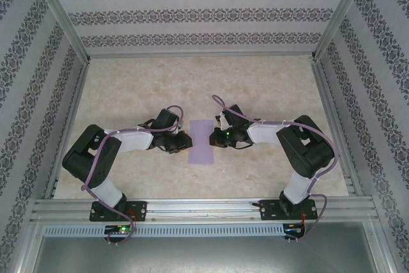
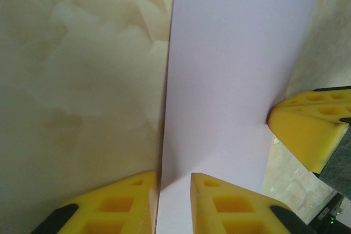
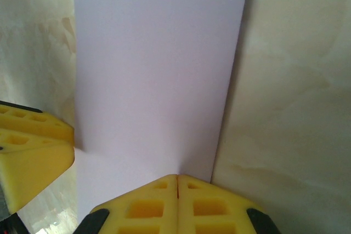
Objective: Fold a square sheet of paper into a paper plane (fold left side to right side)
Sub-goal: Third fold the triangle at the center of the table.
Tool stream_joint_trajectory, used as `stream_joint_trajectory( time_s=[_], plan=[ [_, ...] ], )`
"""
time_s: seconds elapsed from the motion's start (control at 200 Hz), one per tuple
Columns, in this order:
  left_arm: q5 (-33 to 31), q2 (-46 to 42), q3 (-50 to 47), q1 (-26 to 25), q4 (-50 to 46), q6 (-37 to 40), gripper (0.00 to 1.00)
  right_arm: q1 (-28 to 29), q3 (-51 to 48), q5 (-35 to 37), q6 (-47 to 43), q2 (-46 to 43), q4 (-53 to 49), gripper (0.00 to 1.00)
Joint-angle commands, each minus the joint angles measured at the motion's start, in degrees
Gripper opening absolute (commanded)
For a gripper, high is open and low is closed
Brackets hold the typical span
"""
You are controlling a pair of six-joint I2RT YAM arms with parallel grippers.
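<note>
The lilac square sheet of paper (image 1: pixel 203 142) lies flat mid-table, doubled into a tall narrow rectangle rather than a paper plane. My left gripper (image 1: pixel 185 140) stands at its left edge. In the left wrist view its yellow fingertips (image 2: pixel 173 175) are a little apart, straddling that edge of the paper (image 2: pixel 236 69), one tip on the table and one over the sheet. My right gripper (image 1: pixel 217 137) is at the right side. Its tips (image 3: pixel 177 176) are pressed together and rest on the paper (image 3: pixel 159 64) near the right edge, with nothing between them.
The tabletop (image 1: pixel 128 87) is beige marble-patterned, fenced by patterned walls and an aluminium frame (image 1: pixel 204 208) along the near edge. Each wrist view shows the other gripper's yellow finger at the paper's opposite side (image 2: pixel 307 130) (image 3: pixel 33 146).
</note>
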Motion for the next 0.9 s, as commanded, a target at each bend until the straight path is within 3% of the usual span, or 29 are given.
stream_joint_trajectory(
  time_s=[0.0, 0.405, 0.804, 0.894],
  plan=[
    [0.94, -0.30, -1.51, -0.49, -0.04, -1.51, 0.17, -0.37, 0.01, 2.36, -1.13, 1.09, -2.23, 0.00],
    [-0.57, -2.26, -2.55, -0.51, 0.85, -2.51, 0.00, -0.38, 0.27, 1.81, -1.20, 0.15, -1.56, 0.00],
    [0.81, -4.39, -4.46, -0.52, 7.34, -6.73, 0.00, -0.89, 0.45, -0.36, -1.30, -2.03, 1.55, 0.00],
    [-0.10, -4.16, -4.84, -0.49, 7.32, -7.01, 0.10, -0.89, 0.19, -0.43, -0.91, -1.46, 1.55, 0.00]
  ],
)
